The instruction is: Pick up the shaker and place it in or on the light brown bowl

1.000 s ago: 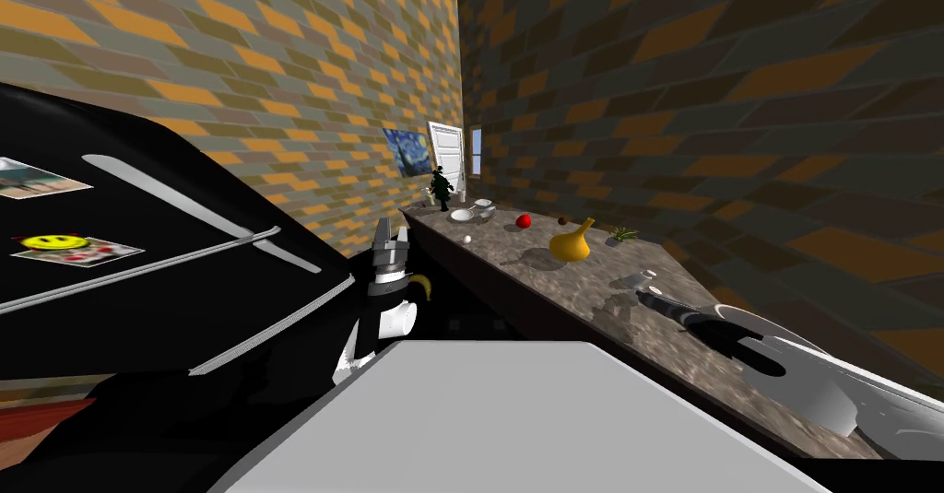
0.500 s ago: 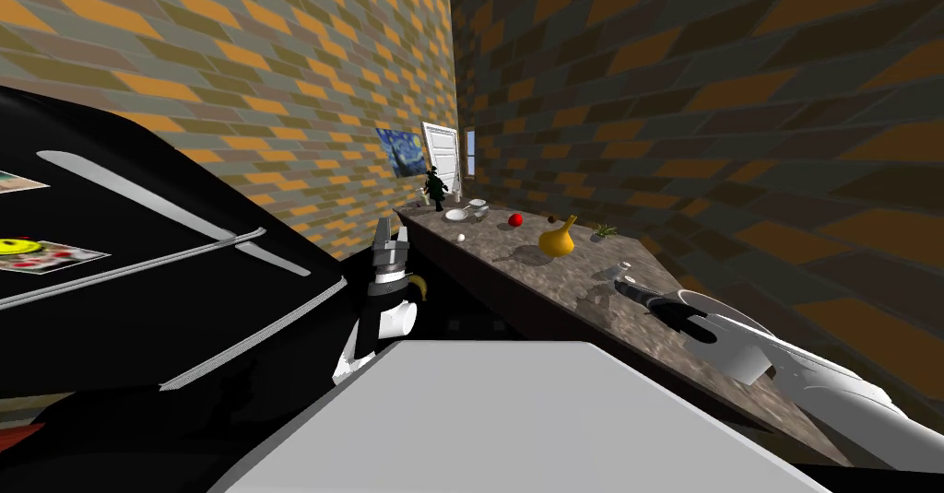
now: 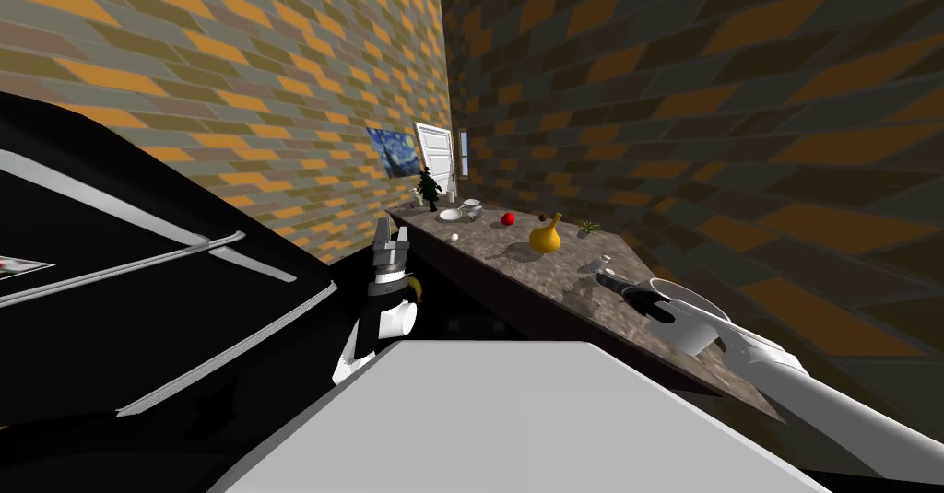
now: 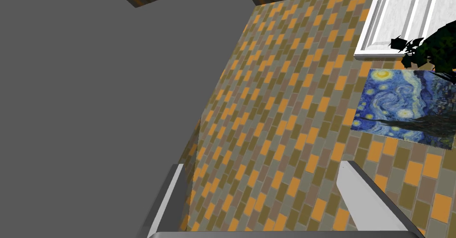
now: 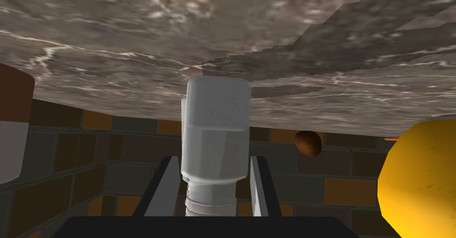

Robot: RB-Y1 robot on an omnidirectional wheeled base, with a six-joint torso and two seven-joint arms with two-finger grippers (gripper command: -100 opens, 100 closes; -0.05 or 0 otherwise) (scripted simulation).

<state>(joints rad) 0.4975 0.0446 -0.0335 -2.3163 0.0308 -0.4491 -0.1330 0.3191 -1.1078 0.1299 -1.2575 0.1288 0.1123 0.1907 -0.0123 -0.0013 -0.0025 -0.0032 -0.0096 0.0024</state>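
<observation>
White, frosted shaker with a threaded neck (image 5: 217,128) apparently rested upright on the marbled brown-grey stone desk (image 5: 111,35), near a yellow gourd (image 5: 418,177). Right end effector (image 5: 213,159) was clenched on its sides, so the grasp step looked done. Left end effector (image 3: 390,235) hung released and idle. Next move likely needed a straight lift, clearing the gourd, then a carry to the light brown bowl.

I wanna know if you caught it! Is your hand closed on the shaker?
Shut. The right hand has both fingers pressed against the sides of the pale shaker.
</observation>
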